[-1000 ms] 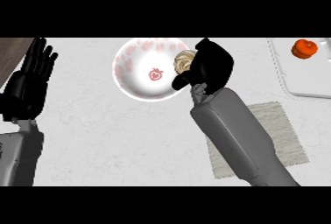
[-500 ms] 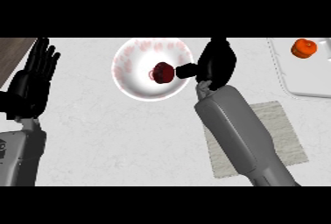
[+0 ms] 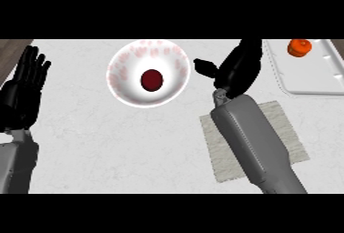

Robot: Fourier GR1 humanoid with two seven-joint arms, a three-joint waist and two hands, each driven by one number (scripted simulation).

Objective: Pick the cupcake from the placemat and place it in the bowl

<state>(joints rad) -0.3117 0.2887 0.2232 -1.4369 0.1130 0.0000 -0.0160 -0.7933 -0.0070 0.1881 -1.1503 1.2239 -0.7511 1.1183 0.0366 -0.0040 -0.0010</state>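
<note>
right hand (image 3: 235,68) drawn back open, cupcake (image 3: 152,80) upside down in bowl (image 3: 128,68)

Kitchen setting, by the look of things. Pale, faintly mottled stone-like surface (image 3: 121,136) filling most of the view, with a strip of brown wood grain at the far left corner. Tableware laid out: white bowl (image 3: 128,88) with pink-speckled rim, dark red cupcake (image 3: 152,80) inside it; grey woven placemat (image 3: 289,132) just right of centre; white tray (image 3: 316,77) at the upper right carrying a small orange item (image 3: 300,47), too small to identify.
</note>
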